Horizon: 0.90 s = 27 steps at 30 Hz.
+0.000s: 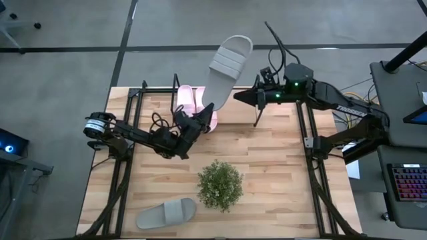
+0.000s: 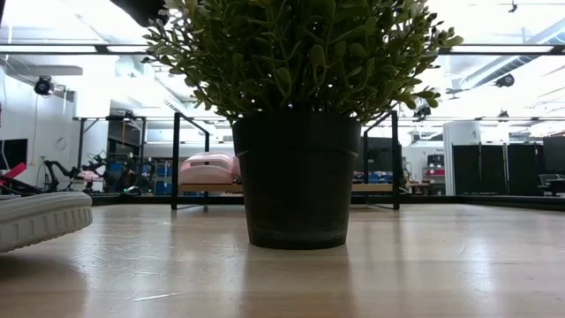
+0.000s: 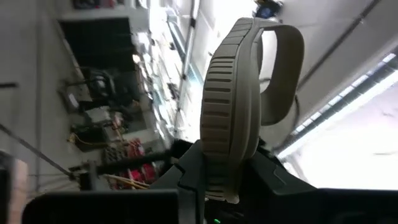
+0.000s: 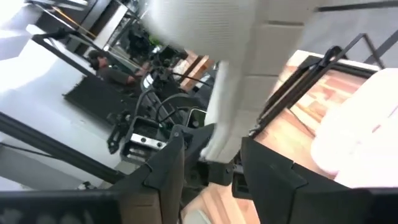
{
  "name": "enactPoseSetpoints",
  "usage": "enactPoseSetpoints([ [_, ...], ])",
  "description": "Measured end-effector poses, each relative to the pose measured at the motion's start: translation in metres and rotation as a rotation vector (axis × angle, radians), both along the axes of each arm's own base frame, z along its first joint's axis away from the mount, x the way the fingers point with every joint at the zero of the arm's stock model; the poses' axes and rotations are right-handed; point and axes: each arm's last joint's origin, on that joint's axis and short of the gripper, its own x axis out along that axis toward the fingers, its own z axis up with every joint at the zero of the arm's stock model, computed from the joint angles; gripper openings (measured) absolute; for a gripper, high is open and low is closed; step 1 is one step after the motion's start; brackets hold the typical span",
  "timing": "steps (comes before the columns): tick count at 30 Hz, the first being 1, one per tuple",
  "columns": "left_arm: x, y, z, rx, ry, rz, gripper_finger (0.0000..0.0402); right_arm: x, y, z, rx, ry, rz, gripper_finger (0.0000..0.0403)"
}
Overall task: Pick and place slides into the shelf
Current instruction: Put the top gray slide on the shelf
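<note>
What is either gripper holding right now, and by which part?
The left gripper holds a grey slide by its heel end; the right gripper holds nothing.

Your left arm reaches across the table's middle, its left gripper (image 1: 207,112) clamped on a grey slide (image 1: 227,67) raised high. Your right arm extends leftward, right gripper (image 1: 239,97) open.

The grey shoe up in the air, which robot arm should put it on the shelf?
The left gripper: it already grips the grey shoe by its heel, well above the shelf. The right gripper holds nothing.
</note>
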Motion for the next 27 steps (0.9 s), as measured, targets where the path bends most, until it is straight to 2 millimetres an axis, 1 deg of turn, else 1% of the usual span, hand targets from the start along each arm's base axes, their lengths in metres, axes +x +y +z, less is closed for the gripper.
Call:
enactPoseSetpoints([
  [5, -0.005, 0.003, -0.017, -0.073, 0.055, 0.084, 0.0044, -0.021, 0.005, 0.011, -0.057, -0.028, 0.001, 0.0153],
  [8, -0.008, 0.002, -0.022, -0.118, 0.075, 0.130, 0.0047, -0.037, 0.007, 0.018, -0.085, -0.038, -0.023, 0.0151],
  [12, -0.008, -0.003, -0.024, -0.161, 0.129, 0.185, 0.0050, -0.050, 0.010, 0.017, -0.107, 0.013, -0.028, 0.0151],
  [16, -0.003, -0.009, -0.029, -0.208, 0.218, 0.241, 0.0051, -0.056, 0.012, 0.013, -0.131, 0.063, -0.002, 0.0152],
  [21, 0.009, -0.016, -0.040, -0.303, 0.223, 0.311, 0.0052, -0.056, 0.015, 0.012, -0.155, 0.074, 0.021, 0.0152],
  [24, 0.021, -0.019, -0.048, -0.319, 0.213, 0.319, 0.0052, -0.056, 0.016, 0.013, -0.165, 0.065, 0.040, 0.0151],
  [27, 0.040, -0.024, -0.055, -0.343, 0.178, 0.313, 0.0052, -0.055, 0.016, 0.013, -0.174, 0.065, 0.054, 0.0151],
])
